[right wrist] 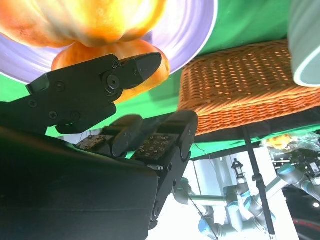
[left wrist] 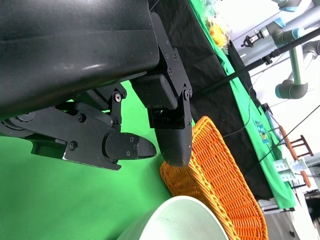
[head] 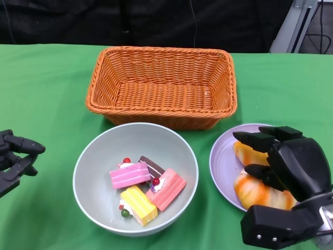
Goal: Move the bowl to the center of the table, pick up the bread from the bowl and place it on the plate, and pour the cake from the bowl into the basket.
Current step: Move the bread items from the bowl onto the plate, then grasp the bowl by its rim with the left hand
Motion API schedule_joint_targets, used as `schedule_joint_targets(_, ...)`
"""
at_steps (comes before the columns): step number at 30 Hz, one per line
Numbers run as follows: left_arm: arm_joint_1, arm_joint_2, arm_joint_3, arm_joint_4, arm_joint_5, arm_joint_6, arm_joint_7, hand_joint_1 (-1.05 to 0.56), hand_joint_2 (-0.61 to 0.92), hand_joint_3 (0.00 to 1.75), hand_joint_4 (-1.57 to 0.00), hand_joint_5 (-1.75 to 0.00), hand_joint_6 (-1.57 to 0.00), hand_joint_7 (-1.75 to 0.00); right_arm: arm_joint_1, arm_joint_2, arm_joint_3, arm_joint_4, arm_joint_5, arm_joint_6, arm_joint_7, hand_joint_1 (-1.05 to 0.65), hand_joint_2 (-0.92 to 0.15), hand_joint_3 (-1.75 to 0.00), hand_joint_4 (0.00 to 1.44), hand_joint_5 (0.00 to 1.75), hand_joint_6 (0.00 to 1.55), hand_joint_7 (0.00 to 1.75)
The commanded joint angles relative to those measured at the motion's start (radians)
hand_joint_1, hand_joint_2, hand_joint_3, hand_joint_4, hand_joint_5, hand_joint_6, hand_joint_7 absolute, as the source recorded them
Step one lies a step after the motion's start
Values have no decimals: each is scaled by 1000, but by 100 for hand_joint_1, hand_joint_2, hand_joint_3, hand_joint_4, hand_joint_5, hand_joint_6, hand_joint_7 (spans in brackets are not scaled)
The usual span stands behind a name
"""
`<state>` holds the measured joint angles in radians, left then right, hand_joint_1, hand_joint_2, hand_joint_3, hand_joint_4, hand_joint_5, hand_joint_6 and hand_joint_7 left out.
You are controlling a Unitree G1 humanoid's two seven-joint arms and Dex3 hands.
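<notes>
Bread point(head: 257, 179) lies on the purple plate point(head: 221, 159) at the right of the green desk point(head: 47, 88) in the head view, two orange-glazed pieces, with the right hand point(head: 283, 172) hovering over them, its fingers spread and holding nothing. The pale bowl point(head: 88, 161) sits near the middle, just in front of the wicker basket point(head: 161, 86), and holds the cake slices point(head: 148, 187), pink, yellow and brown. The left hand point(head: 15, 159) waits at the left edge, well apart from the bowl, fingers nearly closed and empty.

From the right wrist view, the fingers point(right wrist: 130, 67) stand parted just off the bread point(right wrist: 90, 20), not gripping it.

In the left wrist view, the fingers point(left wrist: 172, 135) are nearly closed over bare cloth, with bowl rim point(left wrist: 175, 210) and basket point(left wrist: 220, 185) beyond.

The bowl looks rigid, smooth and probably slippery; I would take it by the rim. The cakes look light and should slide out when tipped.
</notes>
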<state>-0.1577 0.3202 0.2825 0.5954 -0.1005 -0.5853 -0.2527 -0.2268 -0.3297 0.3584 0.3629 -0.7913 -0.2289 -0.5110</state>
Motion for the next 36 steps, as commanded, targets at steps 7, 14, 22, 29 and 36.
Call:
schedule_joint_targets(7, 1, 27, -3, 14, 2, -25, -7, -8, 89, 31, -82, -128, -93, -83, 74, -8, -77, -137, 273, -252, 103, -36, -91, -4, 62, 15, 60, 4)
schedule_joint_targets(14, -1, 28, -20, 16, 25, -36, 6, -8, 88, 32, -86, -126, -95, -83, 142, -7, -109, -277, 561, -385, 368, -40, -91, -3, 78, 22, 71, 7)
schedule_joint_targets(22, -2, 29, -41, 32, -32, -102, -108, -7, 84, 35, -88, -105, -97, -65, 250, 45, -130, -493, 900, -214, 622, -33, -90, -1, 85, 23, 75, 6)
schedule_joint_targets(29, 36, 67, -91, -28, 1, -229, -192, -46, 91, 7, -71, -42, -85, -7, 306, 122, -175, -571, 1012, -107, 676, -17, -65, -64, 73, 130, 74, 88)
schedule_joint_targets(36, 65, 177, -180, -116, 148, -429, -244, -58, 92, 7, -49, -9, -57, 0, 320, 170, -219, -612, 1075, 20, 705, -18, -48, -102, 68, 150, 67, 126)
